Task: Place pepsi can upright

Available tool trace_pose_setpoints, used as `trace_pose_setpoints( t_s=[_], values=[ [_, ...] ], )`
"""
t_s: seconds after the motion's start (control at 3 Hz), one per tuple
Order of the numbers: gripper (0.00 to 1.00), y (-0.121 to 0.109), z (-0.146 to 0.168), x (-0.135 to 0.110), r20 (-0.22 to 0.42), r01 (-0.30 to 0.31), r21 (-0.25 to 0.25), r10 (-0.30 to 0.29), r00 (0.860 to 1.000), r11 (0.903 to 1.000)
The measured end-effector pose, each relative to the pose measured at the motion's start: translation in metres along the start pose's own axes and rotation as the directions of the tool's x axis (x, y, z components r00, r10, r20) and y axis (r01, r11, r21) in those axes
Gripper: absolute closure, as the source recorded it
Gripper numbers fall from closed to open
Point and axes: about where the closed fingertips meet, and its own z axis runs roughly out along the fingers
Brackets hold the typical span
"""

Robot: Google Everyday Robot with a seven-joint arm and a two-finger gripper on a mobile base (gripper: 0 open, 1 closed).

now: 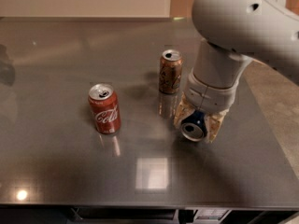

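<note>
Pepsi can [193,130] — sideways, seemingly | gripper [197,126] clamps it | table [259,164] edge near

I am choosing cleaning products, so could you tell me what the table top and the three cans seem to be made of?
The table top: probably polished dark stone or laminate, since it mirrors the lights. The pepsi can, held between the gripper fingers right of centre, red can and brown can: likely thin painted metal, silvery tops.

Arm [243,22]: smooth white plastic, bulky rounded shell with small dark holes, cylindrical wrist with seam ring. Gripper [196,125], low over table [70,171] right side, has tan fingers [182,113] pinching the pepsi can [193,131].
</note>
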Motion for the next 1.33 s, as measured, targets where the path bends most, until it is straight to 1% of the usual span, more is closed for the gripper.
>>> trace_pose_setpoints(
  t_s=[0.33, 0.67, 1.0, 1.33],
  values=[
    [1.0, 0.003, -0.032, 0.005, 0.101, -0.223, 0.094, 0.213, 0.972, 0.9703],
    [1.0, 0.011, -0.065, 0.012, 0.284, -0.47, 0.164, 0.415, 0.864, 0.867],
    [1.0, 0.014, -0.087, 0.016, 0.485, -0.644, 0.156, 0.509, 0.711, 0.7492],
    [1.0, 0.012, -0.1, 0.013, 0.668, -0.766, 0.099, 0.528, 0.524, 0.6352]
  ],
)
